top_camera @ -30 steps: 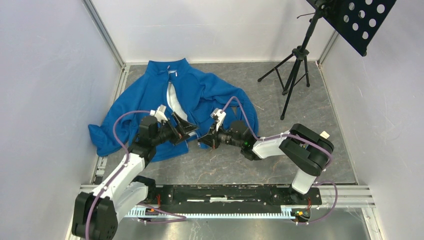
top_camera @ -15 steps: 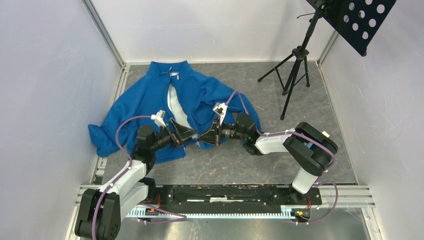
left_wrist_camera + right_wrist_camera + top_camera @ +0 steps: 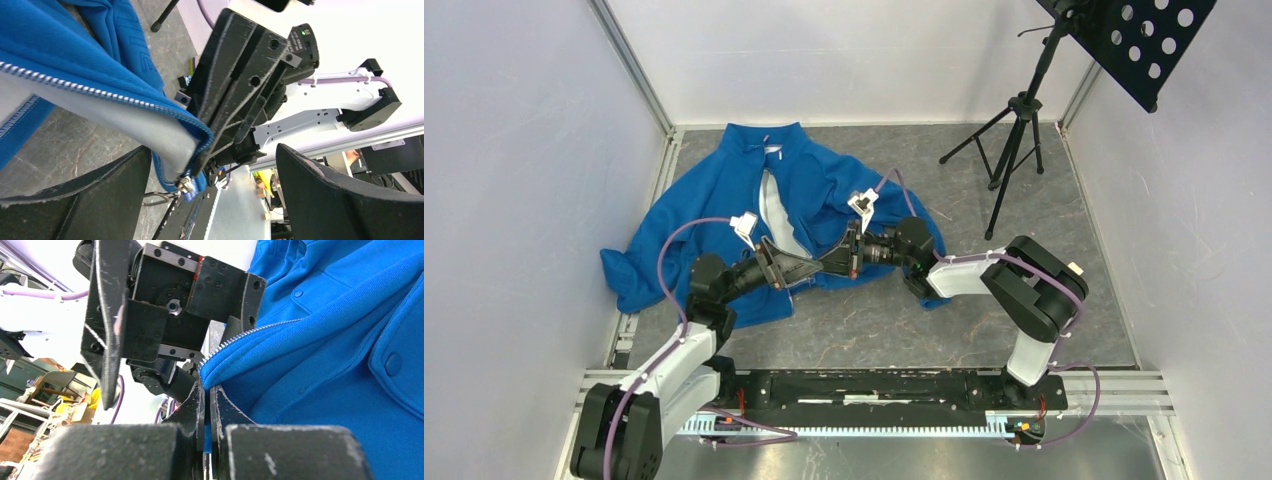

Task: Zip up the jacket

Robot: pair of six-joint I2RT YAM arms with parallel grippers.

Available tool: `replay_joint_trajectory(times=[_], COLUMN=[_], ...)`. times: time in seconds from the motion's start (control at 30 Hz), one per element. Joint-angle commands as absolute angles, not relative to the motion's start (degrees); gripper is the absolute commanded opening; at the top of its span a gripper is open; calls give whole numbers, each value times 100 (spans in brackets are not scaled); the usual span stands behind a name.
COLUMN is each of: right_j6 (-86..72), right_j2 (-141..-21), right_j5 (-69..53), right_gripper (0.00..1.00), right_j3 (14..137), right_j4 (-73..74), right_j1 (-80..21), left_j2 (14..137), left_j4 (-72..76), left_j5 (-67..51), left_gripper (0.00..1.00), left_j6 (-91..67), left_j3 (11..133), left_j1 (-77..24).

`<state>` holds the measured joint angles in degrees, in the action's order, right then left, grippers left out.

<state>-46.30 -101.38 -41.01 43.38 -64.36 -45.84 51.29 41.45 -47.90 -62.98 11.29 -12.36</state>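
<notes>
The bright blue jacket point(image 3: 724, 190) lies spread at the back left, its front open and showing pale lining point(image 3: 774, 215). My right gripper point(image 3: 832, 262) is shut on the jacket's lower front corner beside the zipper teeth point(image 3: 250, 332), with blue fabric point(image 3: 206, 415) pinched between its fingers. My left gripper point(image 3: 792, 266) faces it, wide open. In the left wrist view the left gripper point(image 3: 214, 147) has the lifted corner of the same front edge between its fingers, pinched by the right gripper, with lining point(image 3: 125, 120), zipper teeth point(image 3: 90, 91) and a small metal zipper end point(image 3: 184, 186).
A black tripod stand point(image 3: 1014, 150) with a perforated plate stands at the back right. White walls close in the grey floor on three sides. A sleeve point(image 3: 629, 275) reaches the left wall. The base rail point(image 3: 874, 385) runs along the near edge.
The right gripper has moved back and left, lifting the jacket corner toward the left gripper. The left arm has drawn its wrist back and raised its open gripper, still near the same spot.
</notes>
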Motion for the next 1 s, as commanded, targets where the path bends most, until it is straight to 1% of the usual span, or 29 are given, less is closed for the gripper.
replay_joint_trajectory(times=[0.0, 0.1, 0.2, 0.3, 0.43, 0.6, 0.67, 0.77, 0.83, 0.97], right_j6=[-4572, -4509, -4415, -4351, -4296, -3823, -3571, -3109, -2791, -2627], right_j2=[-10221, -10245, -10248, -10306, -10362, -10340, -10311, -10301, -10299, -10466], right_j5=[-4286, -4256, -4241, -4228, -4198, -4032, -3852, -3436, -3126, -2709], right_gripper=[1, 0, 0, 0, 0, 0, 0, 0, 0, 0], right_j3=[4648, 4666, 4714, 4789, 4861, 4956, 4932, 4914, 4878, 4966], right_j4=[-6602, -6503, -6388, -6300, -6268, -5783, -5662, -5433, -5476, -5747], right_j1=[-4553, -4494, -4463, -4471, -4469, -4473, -4472, -4497, -4579, -4761], left_j2=[4748, 4429, 4190, 4142, 4177, 3983, 3922, 3941, 4065, 4454], left_j4=[3821, 2756, 1811, 1752, 1610, 648, -169, -1456, -1895, -2342], left_j5=[-5050, -4971, -4883, -5016, -5168, -4949, -4737, -4252, -3964, -3093], left_gripper=[96, 91, 90, 88, 82, 76, 74, 74, 75, 75], left_j6=[-6364, -5936, -5571, -5619, -5598, -5252, -4925, -4280, -4162, -4078], left_j3=[1333, 1545, 1724, 1803, 2003, 2329, 2618, 3269, 3524, 3973], left_j1=[-1257, -1257, -1257, -1256, -1305, -1344, -1374, -1558, -1803, -2692])
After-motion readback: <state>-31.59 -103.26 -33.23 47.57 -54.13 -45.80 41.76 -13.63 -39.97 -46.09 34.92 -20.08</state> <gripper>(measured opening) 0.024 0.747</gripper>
